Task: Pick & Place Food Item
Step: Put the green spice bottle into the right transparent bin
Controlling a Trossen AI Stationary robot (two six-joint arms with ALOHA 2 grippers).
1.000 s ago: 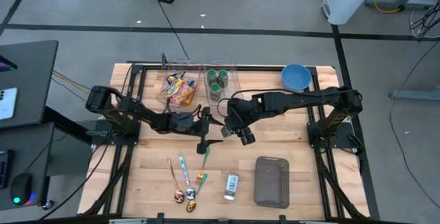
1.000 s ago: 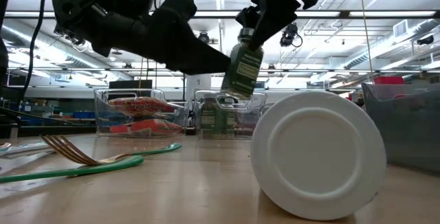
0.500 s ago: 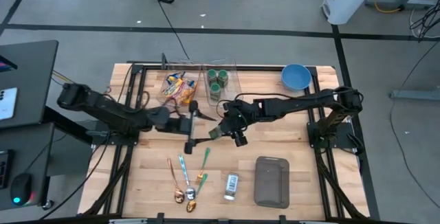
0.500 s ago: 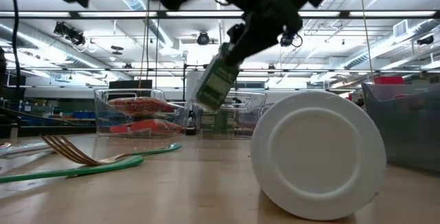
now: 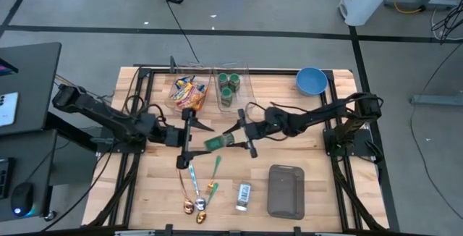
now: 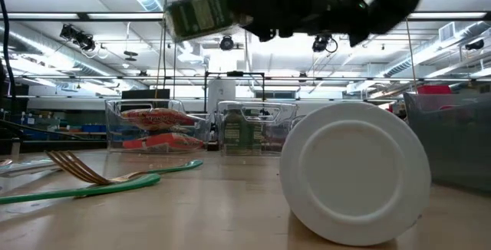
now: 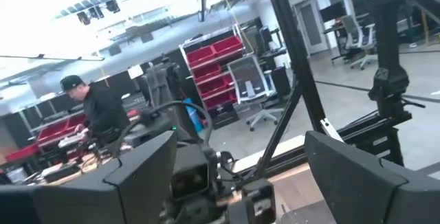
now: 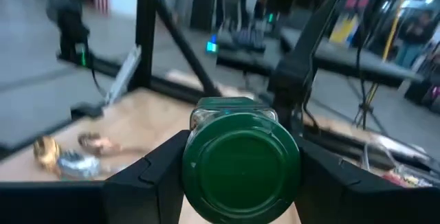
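Jar (image 5: pixel 217 142) with green lid is held sideways in the air over the table middle, clamped in the right gripper (image 5: pixel 233 139); low view shows the jar (image 6: pixel 198 15) well above the tabletop, lying roughly level. Right wrist view looks straight at the lid (image 8: pixel 240 163) between the two fingers. Left gripper (image 5: pixel 187 136) hangs just beside the jar on its left side, jaws apart, holding nothing.

Below the jar on the wood: green-handled fork (image 5: pixel 214 173), a blue-green-handled spoon (image 5: pixel 196 189) and a copper spoon (image 5: pixel 186 195), grouped close. Small bottle (image 5: pixel 244 195) lies near the front edge, lid end showing as a big white disc in low view (image 6: pixel 354 173). Grey container (image 5: pixel 286 190) sits just right of it. At the far edge: clear bin of snack packets (image 5: pixel 187 92), clear bin with more green-lid jars (image 5: pixel 228 87) next to it, blue bowl (image 5: pixel 311 81) near the far right corner.

Open wood between the bins and the cutlery, directly under both grippers. Table (image 5: pixel 315 138) right side bare between bowl and grey container. Black frame rails run along left and right edges. A person shows far back in the left wrist view (image 7: pixel 100 106).
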